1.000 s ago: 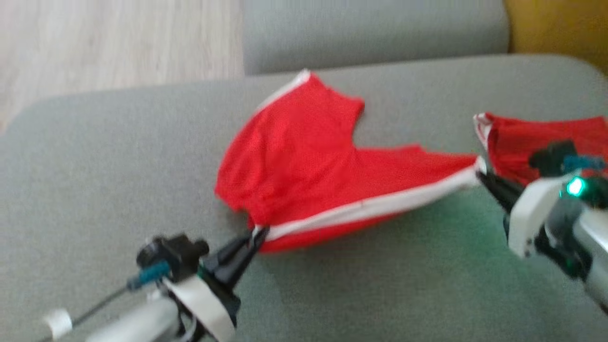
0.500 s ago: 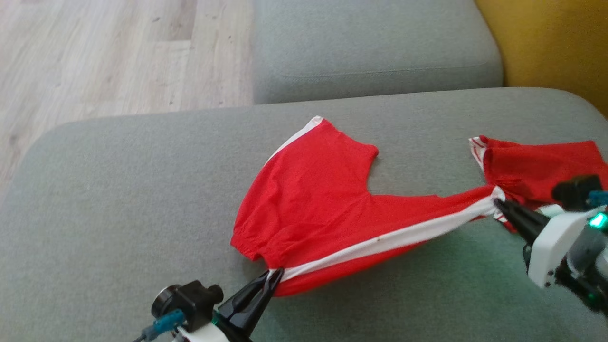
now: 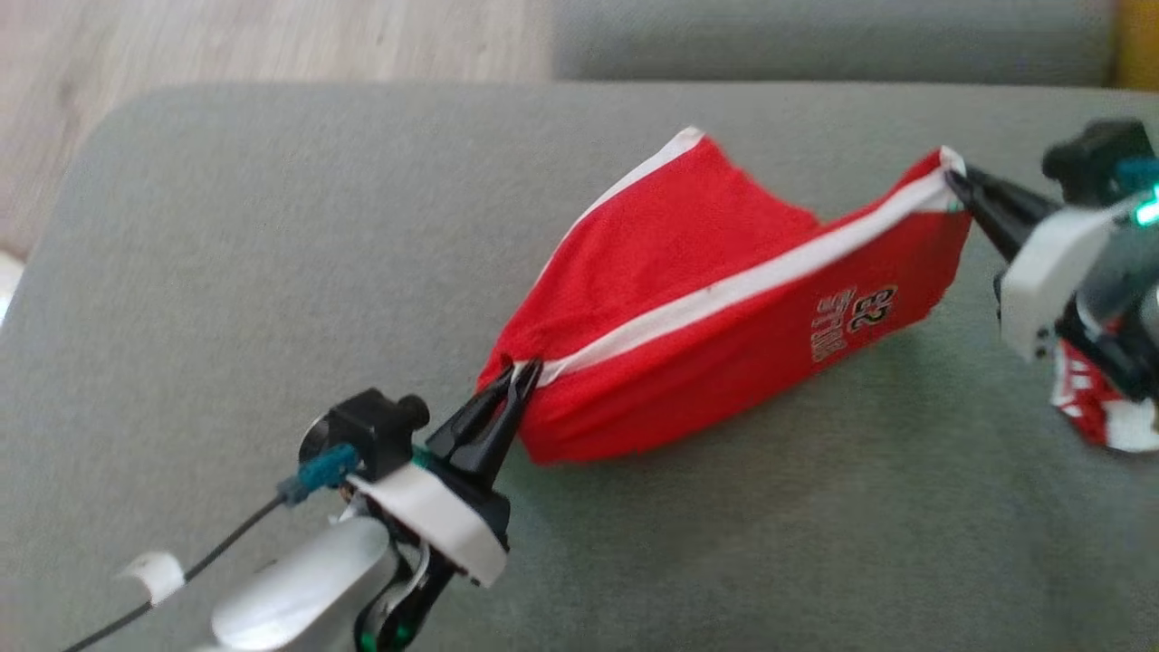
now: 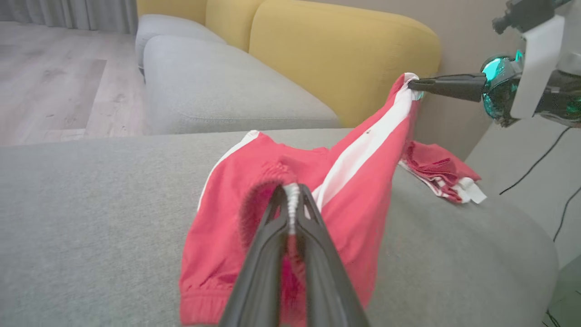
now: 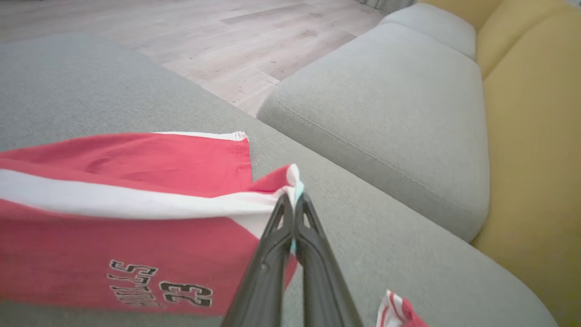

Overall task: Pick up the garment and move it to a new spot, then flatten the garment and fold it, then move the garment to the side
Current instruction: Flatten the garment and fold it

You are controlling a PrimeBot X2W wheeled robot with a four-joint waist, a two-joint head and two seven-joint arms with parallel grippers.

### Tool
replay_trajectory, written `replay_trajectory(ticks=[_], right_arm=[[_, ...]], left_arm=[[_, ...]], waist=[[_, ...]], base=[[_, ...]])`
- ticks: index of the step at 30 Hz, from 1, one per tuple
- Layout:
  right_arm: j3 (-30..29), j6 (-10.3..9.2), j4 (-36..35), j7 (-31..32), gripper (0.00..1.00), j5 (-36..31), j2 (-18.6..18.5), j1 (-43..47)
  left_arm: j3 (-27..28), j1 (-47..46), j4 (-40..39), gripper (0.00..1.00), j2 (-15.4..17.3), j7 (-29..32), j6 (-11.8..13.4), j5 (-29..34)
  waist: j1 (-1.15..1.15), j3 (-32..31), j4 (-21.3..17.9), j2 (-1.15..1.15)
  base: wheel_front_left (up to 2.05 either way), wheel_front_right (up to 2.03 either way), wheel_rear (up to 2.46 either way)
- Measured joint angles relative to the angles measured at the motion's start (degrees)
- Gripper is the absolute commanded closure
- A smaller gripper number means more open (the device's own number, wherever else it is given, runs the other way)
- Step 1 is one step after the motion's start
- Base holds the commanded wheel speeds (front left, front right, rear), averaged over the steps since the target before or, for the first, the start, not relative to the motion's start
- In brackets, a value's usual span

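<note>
Over a grey upholstered cushion (image 3: pixel 226 226), red white-striped fabric shorts (image 3: pixel 715 362) are stretched, their ends clamped by left hand (image 3: pixel 523 371) and right hand (image 3: pixel 953 177).

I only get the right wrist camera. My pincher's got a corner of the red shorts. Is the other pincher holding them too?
Observer: Yes. The left gripper is shut on the shorts at the stripe's other end.
Operator: Are they lying flat?
Observer: No. The right gripper holds its corner up in the air, above the cushion.
Operator: What's the red-and-white bit near my fingers?
Observer: A second garment, bunched on the cushion to the right of the shorts.
</note>
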Motion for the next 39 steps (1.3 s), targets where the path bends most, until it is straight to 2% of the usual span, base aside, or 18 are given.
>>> replay_trajectory(ticks=[9,14,23,29,30,31,33,34,39], right_arm=[[7.68,0.0,6.27,1.68,1.0,-1.92,1.46,-13.19],[12.4,0.0,12.02,1.4,1.0,-1.72,1.86,-20.12],[17.24,0.0,19.28,-0.77,1.0,-0.75,3.03,-25.56],[19.53,0.0,24.32,-2.35,1.0,0.35,3.78,-28.32],[19.92,0.0,25.21,-2.9,0.69,0.32,4.0,-28.85],[20.05,0.0,26.06,-3.71,0.0,0.29,4.28,-29.27],[20.0,0.0,27.63,-5.33,0.0,0.82,5.04,-29.97],[19.94,0.0,28.39,-6.34,0.0,1.08,5.44,-30.22],[18.86,0.0,31.36,-11.67,0.0,3.04,7.04,-30.88]], left_arm=[[0.66,-5.55,7.51,1.0,-5.13,-0.26,-2.94,-0.4],[1.42,-9.22,12.85,1.0,-9.66,-0.67,-4.94,-0.86],[1.64,-13.41,18.55,1.0,-14.74,-1.24,-6.72,-0.01],[2.04,-14.74,21.73,1.0,-16.8,-1.71,-7.45,0.73],[2.16,-14.78,22.17,1.0,-16.95,-1.72,-7.46,1.0],[2.27,-14.82,22.73,0.87,-17.07,-1.76,-7.46,1.33],[2.8,-14.84,23.8,0.09,-17.18,-1.76,-7.43,1.86],[3.38,-14.84,24.17,0.0,-17.23,-1.77,-7.39,2.18],[7.93,-14.74,24.29,0.0,-16.9,-1.77,-6.6,3.49]], waist=[[-0.01,6.18,6.84,0.0],[-0.01,10.01,11.16,0.0],[-0.01,14.57,15.26,0.0],[-0.02,16.9,16.9,0.0],[-0.01,17.18,16.98,0.0],[-0.01,17.39,16.97,0.0],[-0.01,17.46,16.66,0.0],[-0.02,17.38,16.4,0.0],[-0.02,15.72,14.87,0.0]], base=[[0.0,0.0,0.0],[0.0,0.0,0.0],[0.0,0.0,0.0],[0.0,0.0,0.0],[0.0,0.0,0.0],[0.0,0.0,0.0],[0.0,0.0,0.0],[0.0,0.0,0.0],[0.0,0.0,0.0]])
